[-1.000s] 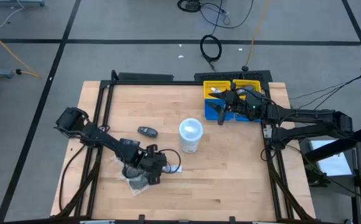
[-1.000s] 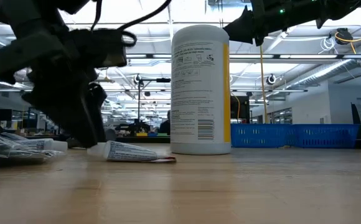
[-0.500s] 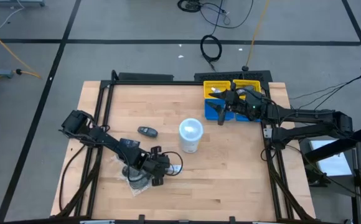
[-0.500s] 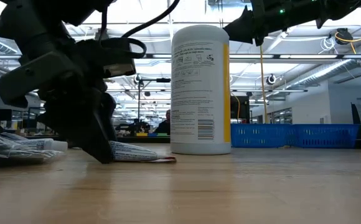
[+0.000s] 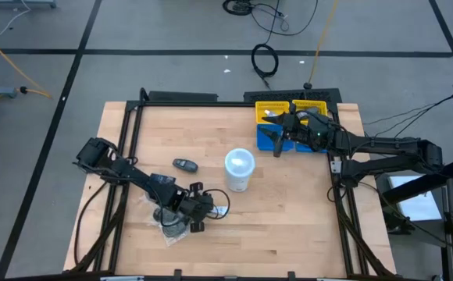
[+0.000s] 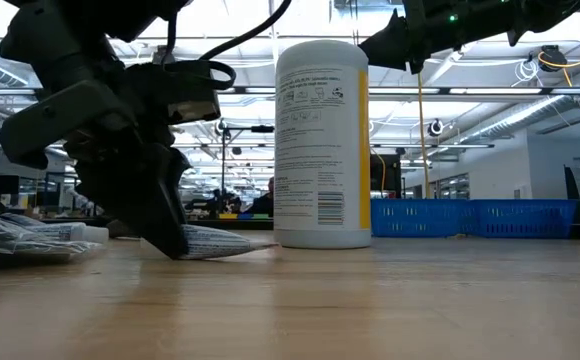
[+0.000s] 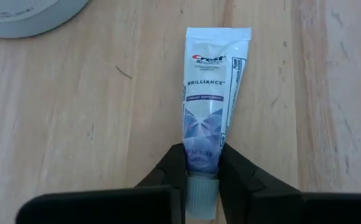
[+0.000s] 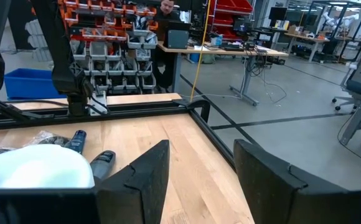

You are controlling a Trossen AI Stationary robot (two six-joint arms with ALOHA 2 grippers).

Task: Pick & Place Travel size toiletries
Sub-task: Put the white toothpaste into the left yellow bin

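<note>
From above, the left gripper (image 5: 198, 212) sits near the wooden worktop's (image 5: 289, 211) middle, left of the tall white cylindrical tub with pale blue lid (image 5: 239, 169), while the right gripper (image 5: 277, 140), fingers spread and empty, hangs over the yellow and blue plastic bins (image 5: 289, 109) at the back right corner. The low view shows the left fingers down at the worktop. In the left wrist view they pinch the small white toothpaste tube (image 7: 208, 118) just above its cap as it lies flat, so I judge this pick only begun, with a dark grey mini bottle (image 5: 184, 165) and clear-wrapped items (image 5: 169, 228) left.

Grey floor (image 5: 172, 27) crossed by dark tape lines surrounds the wooden desk (image 5: 289, 218), with a coiled black cable (image 5: 264, 59) at twelve o'clock. Beyond, ceiling strip lights (image 6: 220, 40) brighten an open workshop holding parts shelving (image 8: 115, 46) and a far workbench (image 8: 230, 53).
</note>
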